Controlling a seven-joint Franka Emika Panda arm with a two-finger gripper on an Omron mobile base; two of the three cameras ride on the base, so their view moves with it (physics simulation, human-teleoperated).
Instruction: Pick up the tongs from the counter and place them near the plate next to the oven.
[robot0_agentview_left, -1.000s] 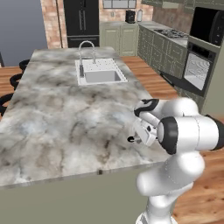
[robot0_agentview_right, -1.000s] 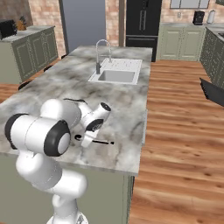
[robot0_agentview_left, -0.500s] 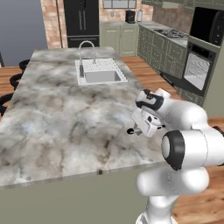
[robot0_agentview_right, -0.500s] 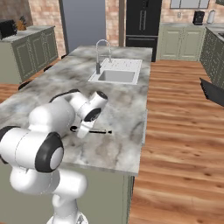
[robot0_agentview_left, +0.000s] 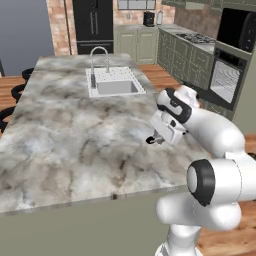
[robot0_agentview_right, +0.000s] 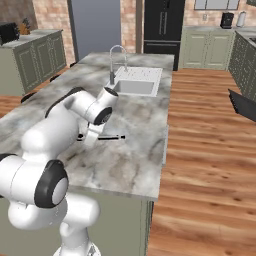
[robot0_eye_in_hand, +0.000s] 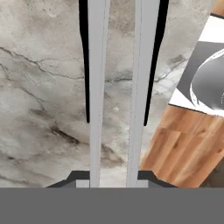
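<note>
1. The white arm's two-finger gripper (robot0_agentview_left: 154, 140) is raised above the grey-and-tan marbled stone counter (robot0_agentview_left: 70, 135), near its right edge and nearer than the sink.
2. Its jaws are drawn in on the slim dark grey metal tongs with black tips (robot0_agentview_right: 111, 137), pinching them from both sides.
3. In the hand view the tongs (robot0_eye_in_hand: 119, 78) run straight away from the camera as two pale metal strips with black edges, parallel and close together, with the finger tips (robot0_eye_in_hand: 78, 177) against their outer sides at the bottom.
4. In the right base view the tongs lie level, one end sticking out past the gripper (robot0_agentview_right: 92, 139); they are clear of the stone.
5. The inset white sink (robot0_agentview_left: 112, 85) with its arched steel tap (robot0_agentview_left: 100, 62) sits farther along the counter.
6. The black built-in wall oven with a glass door (robot0_agentview_left: 225, 80) stands in sage-green cabinetry at the far right, well apart from the tongs.
</note>
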